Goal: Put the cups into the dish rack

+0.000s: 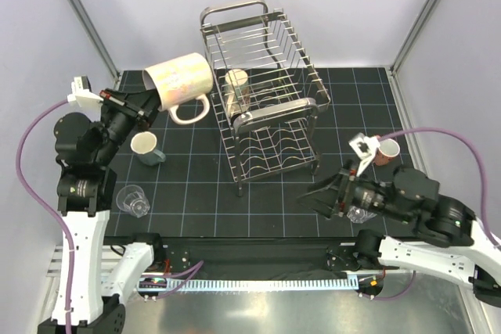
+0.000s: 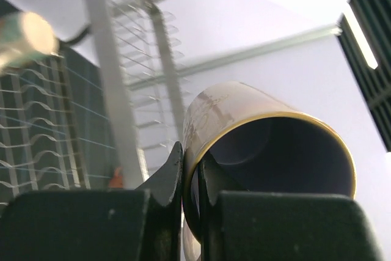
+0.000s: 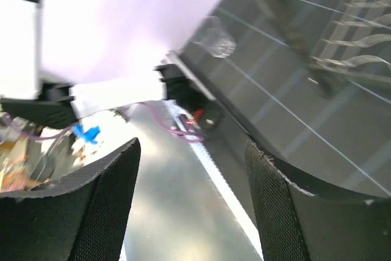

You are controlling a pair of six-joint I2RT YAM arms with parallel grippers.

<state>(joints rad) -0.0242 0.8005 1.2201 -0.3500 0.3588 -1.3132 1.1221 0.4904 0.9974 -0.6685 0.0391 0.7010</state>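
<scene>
My left gripper (image 1: 150,104) is shut on the rim of a large cream mug (image 1: 178,79) and holds it on its side in the air, left of the dish rack (image 1: 262,91). In the left wrist view the fingers (image 2: 173,172) pinch the mug's wall (image 2: 244,108), one inside and one outside. A cream cup with a brown band (image 1: 236,84) stands in the rack. A teal-grey mug (image 1: 146,148) and a glass tumbler (image 1: 133,199) stand on the mat at the left. A red-brown mug (image 1: 386,150) stands at the right. My right gripper (image 1: 317,197) is open and empty, high near the front edge.
A second glass tumbler (image 1: 362,213) sits partly hidden under my right arm. The right wrist view shows my open gripper (image 3: 192,181), a tumbler (image 3: 215,38) and the rack's lower wires (image 3: 351,38). White walls enclose the black grid mat (image 1: 203,185).
</scene>
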